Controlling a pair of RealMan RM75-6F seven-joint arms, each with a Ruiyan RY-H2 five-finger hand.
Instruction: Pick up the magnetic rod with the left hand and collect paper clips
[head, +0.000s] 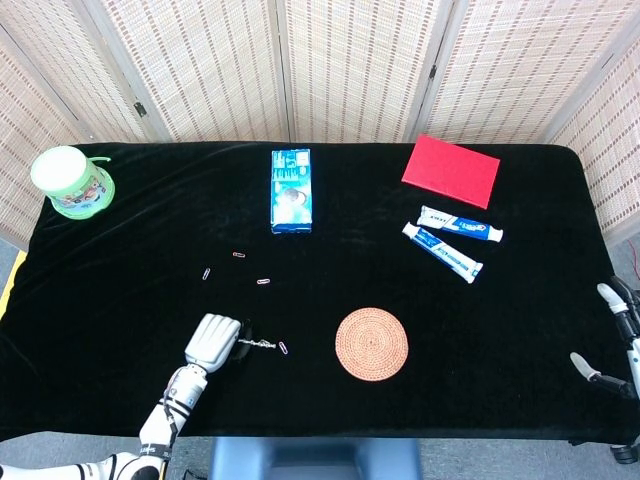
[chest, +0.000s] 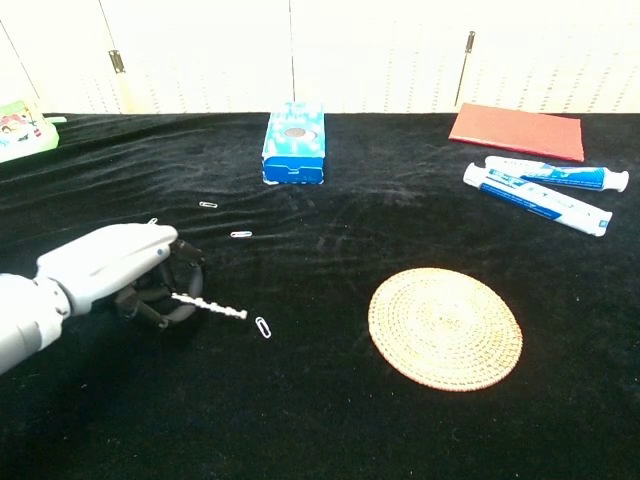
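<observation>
My left hand (head: 214, 341) (chest: 118, 266) grips a thin beaded silver magnetic rod (head: 258, 345) (chest: 209, 305) that points right, low over the black cloth. The rod's tip sits just left of one paper clip (head: 285, 348) (chest: 263, 327); I cannot tell whether they touch. Three more paper clips lie farther back: (head: 263, 281) (chest: 241, 234), (head: 238, 254) (chest: 208, 204) and one at the left (head: 206, 272), mostly hidden by my hand in the chest view. My right hand (head: 620, 335) shows only at the far right edge of the head view, fingers spread, holding nothing.
A round woven coaster (head: 371, 343) (chest: 445, 326) lies right of the rod. Further back are a blue box (head: 290, 190) (chest: 294, 146), two toothpaste tubes (head: 450, 242) (chest: 540, 190), a red book (head: 451, 171) (chest: 516, 131) and a green tub (head: 71, 181) at the far left.
</observation>
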